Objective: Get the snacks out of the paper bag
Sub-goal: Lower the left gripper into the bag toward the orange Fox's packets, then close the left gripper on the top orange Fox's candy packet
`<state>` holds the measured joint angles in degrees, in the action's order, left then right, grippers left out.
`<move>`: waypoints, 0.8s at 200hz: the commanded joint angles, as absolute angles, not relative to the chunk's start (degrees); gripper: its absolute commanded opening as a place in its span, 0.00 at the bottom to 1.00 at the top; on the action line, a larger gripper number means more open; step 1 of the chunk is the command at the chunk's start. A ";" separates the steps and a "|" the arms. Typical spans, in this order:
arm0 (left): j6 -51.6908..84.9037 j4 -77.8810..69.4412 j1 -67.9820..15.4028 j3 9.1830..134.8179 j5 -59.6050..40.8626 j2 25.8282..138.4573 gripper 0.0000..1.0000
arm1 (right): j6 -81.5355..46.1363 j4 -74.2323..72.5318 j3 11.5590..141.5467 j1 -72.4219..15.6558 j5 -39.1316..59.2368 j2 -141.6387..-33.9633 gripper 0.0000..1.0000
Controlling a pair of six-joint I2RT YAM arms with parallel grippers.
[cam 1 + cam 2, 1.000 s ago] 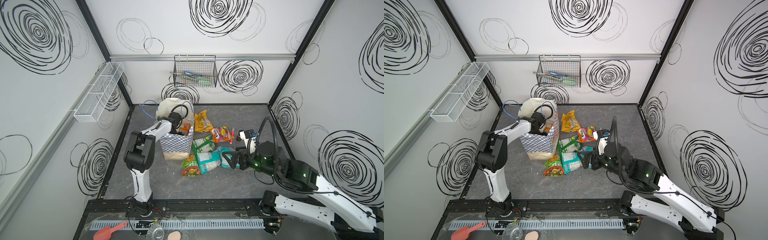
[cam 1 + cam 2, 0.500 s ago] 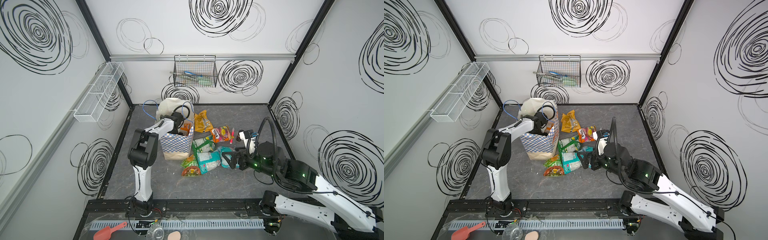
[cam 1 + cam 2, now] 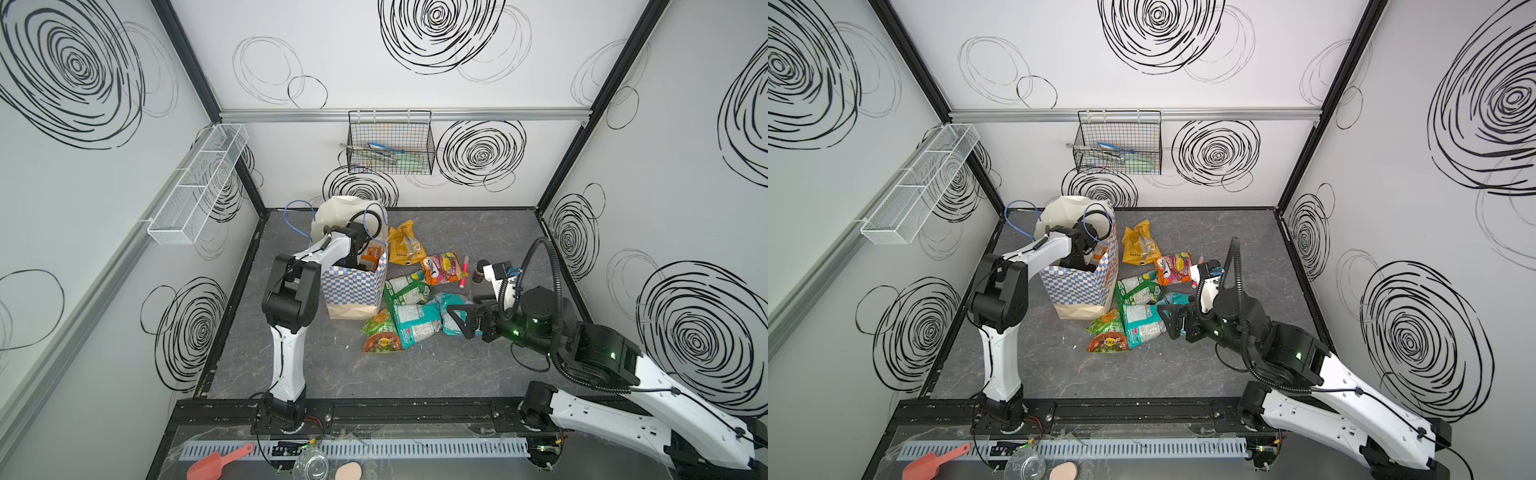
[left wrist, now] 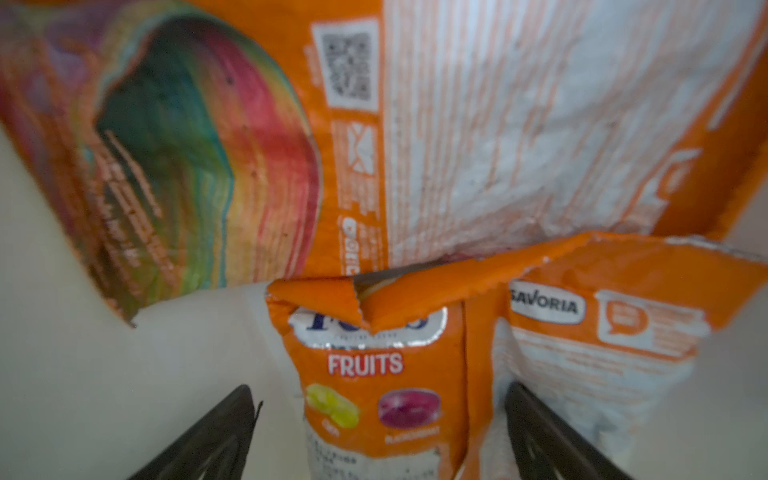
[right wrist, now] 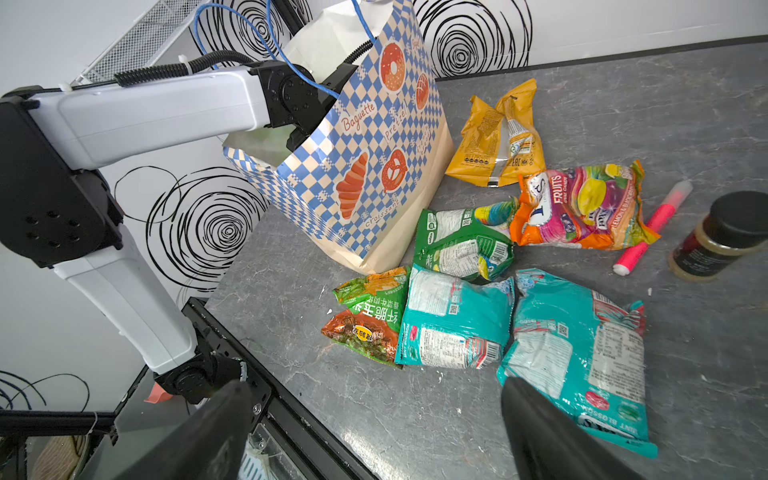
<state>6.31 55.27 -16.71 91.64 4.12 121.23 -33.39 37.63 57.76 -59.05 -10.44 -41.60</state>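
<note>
Top views are showing the right gripper [image 3: 457, 322] hovering open, empty, over six crinkly plastic snack packets [image 3: 415, 320] lying on the grey table [image 3: 415, 374], while the left arm's elbow [image 3: 291, 307] has been swinging in toward the blue-and-white checked paper bag [image 3: 353, 286] near the far-left corner. Inside, the left gripper [image 4: 378, 390] is gaping around, not pinching, a small orange fruit-sweets packet [image 4: 374, 365], a larger orange packet [image 4: 519, 124] leaning behind: two still waiting.

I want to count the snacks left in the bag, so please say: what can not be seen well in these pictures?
- Floor of the paper bag: both top views, hidden by the left arm and the bag's walls.
- Large orange packet: left wrist view, blurred, cut off by the edges.
- Dark jar label: right wrist view, too small to read.
</note>
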 commanded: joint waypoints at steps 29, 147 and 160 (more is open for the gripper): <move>6.82 48.39 -16.08 87.16 3.45 127.30 0.98 | -34.01 37.26 57.66 -59.47 -11.46 -41.13 0.97; 11.44 33.42 -15.63 85.25 -0.18 114.43 0.99 | -34.34 37.08 57.83 -59.46 -10.89 -42.25 0.97; 11.38 35.09 -15.63 86.44 -0.15 116.96 0.99 | -34.32 37.17 57.84 -59.47 -10.90 -42.12 0.97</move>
